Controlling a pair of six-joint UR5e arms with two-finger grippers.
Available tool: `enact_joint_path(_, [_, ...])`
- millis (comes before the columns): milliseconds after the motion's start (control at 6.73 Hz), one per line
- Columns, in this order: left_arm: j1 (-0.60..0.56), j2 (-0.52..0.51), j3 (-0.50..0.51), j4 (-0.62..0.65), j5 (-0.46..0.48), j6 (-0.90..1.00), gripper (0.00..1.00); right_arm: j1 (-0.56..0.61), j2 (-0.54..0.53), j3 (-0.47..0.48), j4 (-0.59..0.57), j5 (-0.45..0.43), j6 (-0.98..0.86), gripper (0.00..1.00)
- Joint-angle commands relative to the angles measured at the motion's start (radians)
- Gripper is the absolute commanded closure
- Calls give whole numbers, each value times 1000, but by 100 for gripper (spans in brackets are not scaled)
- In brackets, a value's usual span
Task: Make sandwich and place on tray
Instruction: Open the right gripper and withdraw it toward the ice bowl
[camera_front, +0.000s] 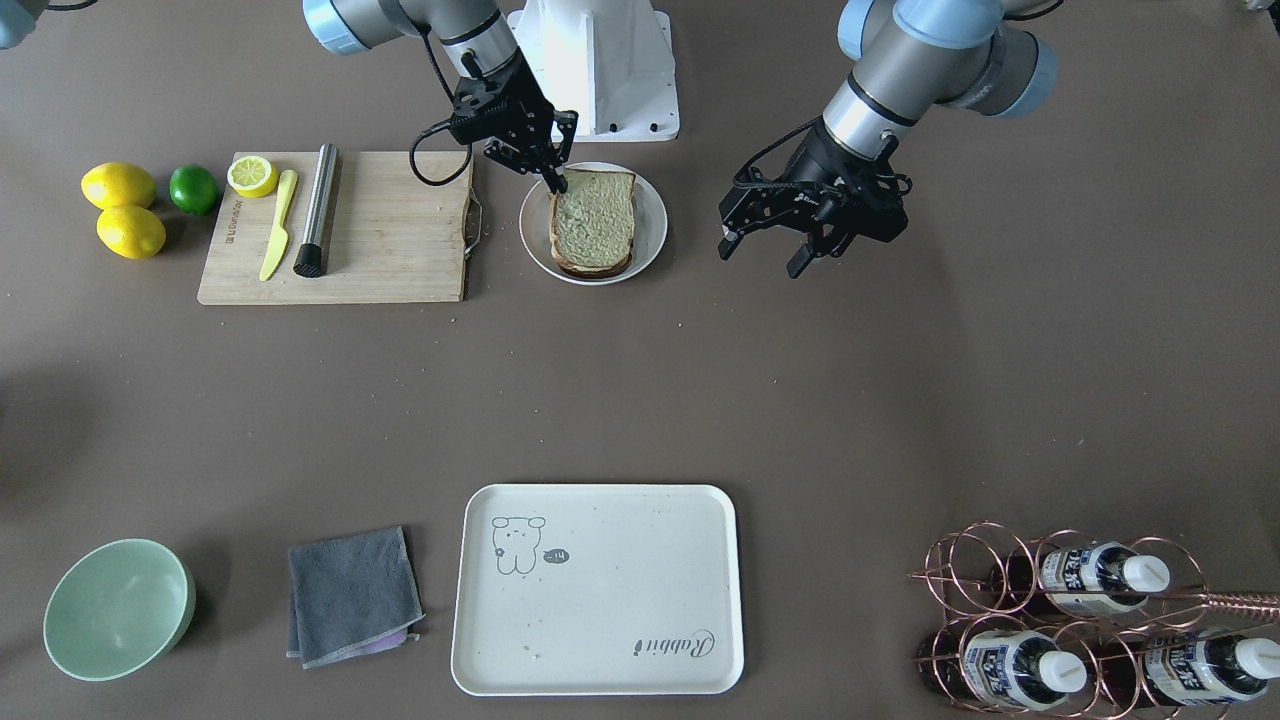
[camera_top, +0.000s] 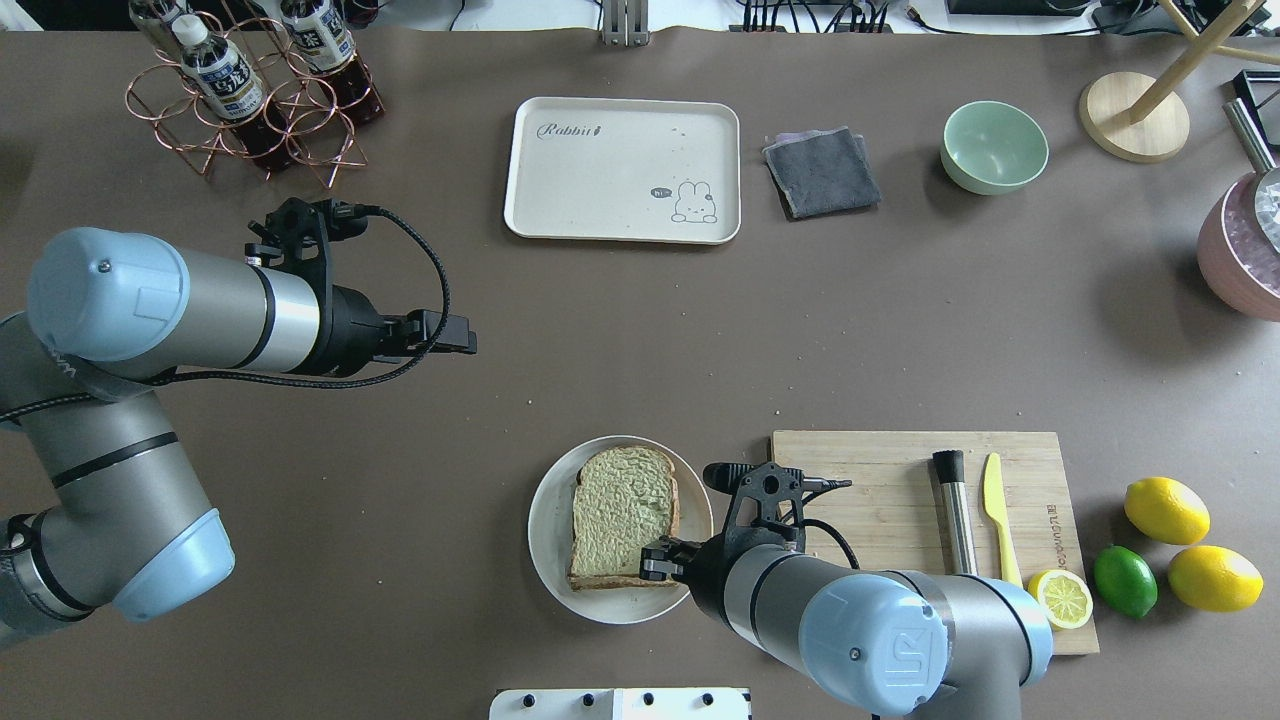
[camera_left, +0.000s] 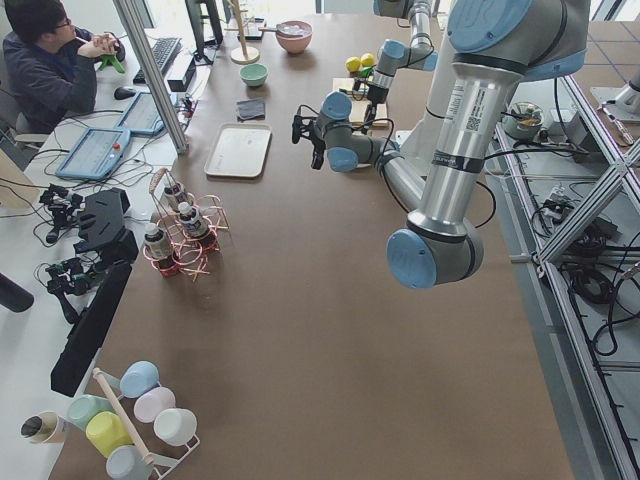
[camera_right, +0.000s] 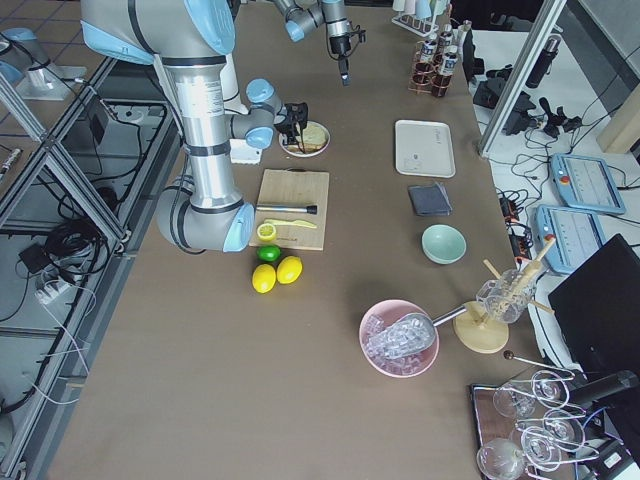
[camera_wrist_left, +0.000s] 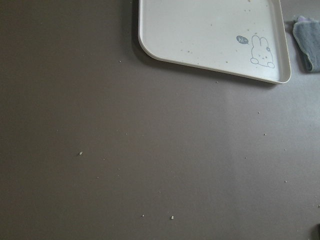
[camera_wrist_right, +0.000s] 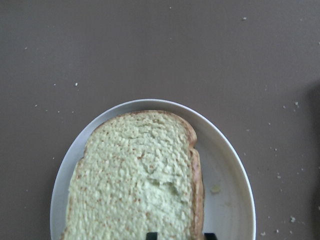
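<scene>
The sandwich (camera_front: 593, 222), two stacked bread slices with brown crust, lies on a round white plate (camera_front: 652, 228) near the robot's base. No egg shows; the top slice covers whatever is under it. My right gripper (camera_front: 558, 183) is down at the stack's corner, its fingers drawn in on the crust edge, as the right wrist view (camera_wrist_right: 180, 235) shows. My left gripper (camera_front: 762, 258) hangs open and empty above the bare table, beside the plate. The cream tray (camera_front: 600, 600) with the rabbit drawing lies empty at the far side, and also shows in the left wrist view (camera_wrist_left: 200, 30).
A wooden cutting board (camera_front: 390, 230) beside the plate carries a yellow knife (camera_front: 277, 210), a steel rod (camera_front: 318, 210) and a lemon half (camera_front: 252, 175). Two lemons and a lime lie beyond. A grey cloth (camera_front: 352, 595), green bowl (camera_front: 118, 608) and bottle rack (camera_front: 1090, 620) flank the tray.
</scene>
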Motion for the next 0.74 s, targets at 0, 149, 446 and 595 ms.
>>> enact_joint_path(0, [6, 1, -1, -1, 0, 0, 3, 139, -39, 65, -78, 134, -1, 0])
enact_joint_path(149, [24, 1, -1, -2, 2, -3, 3, 239, -40, 86, -147, 234, -36, 0])
enact_joint_path(446, [105, 3, -2, -2, 88, -49, 3, 458, -40, 97, -306, 409, -243, 0])
enact_joint_path(595, [134, 6, -2, -2, 104, -81, 3, 552, -43, 90, -392, 449, -417, 0])
